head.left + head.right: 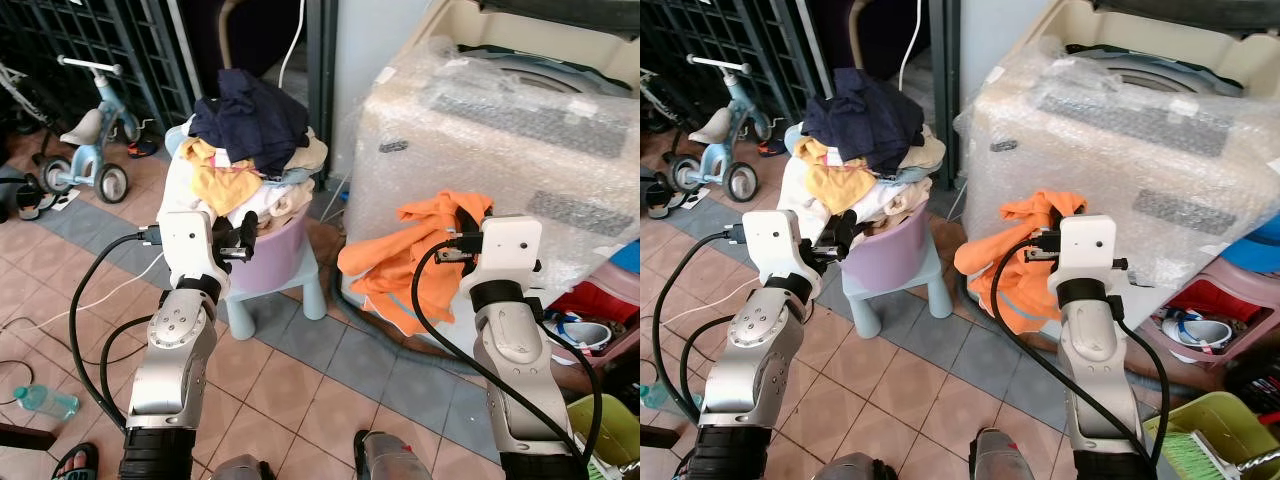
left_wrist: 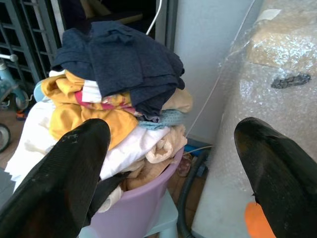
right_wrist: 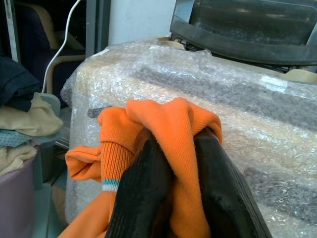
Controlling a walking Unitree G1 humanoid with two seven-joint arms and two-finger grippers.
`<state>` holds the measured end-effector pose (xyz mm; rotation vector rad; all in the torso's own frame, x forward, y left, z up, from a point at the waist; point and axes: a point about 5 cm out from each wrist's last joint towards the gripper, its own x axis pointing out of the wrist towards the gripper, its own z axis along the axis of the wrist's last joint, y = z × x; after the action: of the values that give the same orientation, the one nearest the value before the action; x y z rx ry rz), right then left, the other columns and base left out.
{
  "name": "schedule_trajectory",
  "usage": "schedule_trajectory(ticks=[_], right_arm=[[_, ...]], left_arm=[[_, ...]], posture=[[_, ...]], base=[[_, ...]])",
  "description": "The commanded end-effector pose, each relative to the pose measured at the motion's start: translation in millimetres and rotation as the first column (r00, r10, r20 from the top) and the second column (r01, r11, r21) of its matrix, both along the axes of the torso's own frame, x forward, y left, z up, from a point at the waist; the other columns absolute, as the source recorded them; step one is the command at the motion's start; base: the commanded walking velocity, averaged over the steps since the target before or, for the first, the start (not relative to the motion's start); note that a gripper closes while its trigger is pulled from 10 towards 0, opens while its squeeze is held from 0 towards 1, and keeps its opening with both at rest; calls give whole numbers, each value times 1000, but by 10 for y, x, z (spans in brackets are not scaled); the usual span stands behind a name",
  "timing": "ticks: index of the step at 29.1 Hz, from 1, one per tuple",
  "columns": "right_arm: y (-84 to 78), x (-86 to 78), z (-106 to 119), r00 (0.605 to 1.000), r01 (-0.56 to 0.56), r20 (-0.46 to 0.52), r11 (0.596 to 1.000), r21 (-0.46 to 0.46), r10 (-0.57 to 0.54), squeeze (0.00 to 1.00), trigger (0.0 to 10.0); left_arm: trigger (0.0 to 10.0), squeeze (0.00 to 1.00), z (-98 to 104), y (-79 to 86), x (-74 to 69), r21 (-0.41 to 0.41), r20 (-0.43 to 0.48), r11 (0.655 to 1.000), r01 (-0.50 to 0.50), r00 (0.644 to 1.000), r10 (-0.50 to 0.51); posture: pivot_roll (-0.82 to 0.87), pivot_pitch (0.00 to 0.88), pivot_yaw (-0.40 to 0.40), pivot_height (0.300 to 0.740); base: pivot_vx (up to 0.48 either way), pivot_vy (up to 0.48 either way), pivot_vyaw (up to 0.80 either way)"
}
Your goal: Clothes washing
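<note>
Right gripper (image 3: pixel 173 173): raised at chest height on a bent silver arm, forearm upright, wrist pointing forward toward the washing machine (image 1: pixel 520 120). Its two black fingers (image 3: pixel 141 193) are pinched together on a fold of an orange garment (image 1: pixel 420 255). The cloth bunches above the fingertips and hangs below them in loose folds; a ribbed cuff with a teal and white stripe shows in the right wrist view.

Orange garment: held in the air just in front of the machine's bubble-wrapped front, clear of the floor.

Washing machine: cream top-loader, body wrapped in bubble wrap, dark lid raised at the back.

Left gripper (image 2: pixel 173 163): also raised on a bent arm, forearm upright, wrist aimed at the laundry heap. Fingers spread wide with nothing between them, just short of the purple basket (image 1: pixel 275 255).

Purple basket: stands on a pale blue child's chair (image 1: pixel 305 290), left of the machine. Piled well above its rim.

Laundry pile (image 2: pixel 114 99): a dark navy garment on top, yellow and white pieces beneath, beige and light blue items at the side toward the machine.

Surroundings: terracotta tiled floor with a grey band; a small blue tricycle (image 1: pixel 90 135) far left by a dark metal grille; a plastic bottle (image 1: pixel 42 401) on the floor; a red basin (image 1: pixel 600 305) and green bin at far right.
</note>
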<state>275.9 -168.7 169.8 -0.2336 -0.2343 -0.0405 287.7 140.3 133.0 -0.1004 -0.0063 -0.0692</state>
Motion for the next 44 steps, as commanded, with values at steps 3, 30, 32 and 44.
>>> schedule_trajectory(ticks=[3,30,32,44], right_arm=[[-23,117,266,994,-10,107,999,-42,14,0,10000],[405,943,2524,728,-195,562,905,-377,391,0,10000],[538,1035,2342,745,-326,491,889,-323,452,0,10000],[830,1235,819,811,-582,-18,804,-118,584,0,10000]], left_arm=[[10000,0,-12,-63,-5,-8,3,1000,20,1000,-20],[10000,0,-340,102,-167,83,-173,996,-42,983,56],[10000,0,-355,89,-181,82,-180,996,-42,982,56],[10000,0,-350,69,-171,90,-183,995,-41,982,57]], posture=[[-61,101,70,740],[-19,79,66,740],[-20,79,62,740],[-26,104,62,740]], base=[[466,0,-800],[204,0,-74],[0,0,0],[0,0,0]])
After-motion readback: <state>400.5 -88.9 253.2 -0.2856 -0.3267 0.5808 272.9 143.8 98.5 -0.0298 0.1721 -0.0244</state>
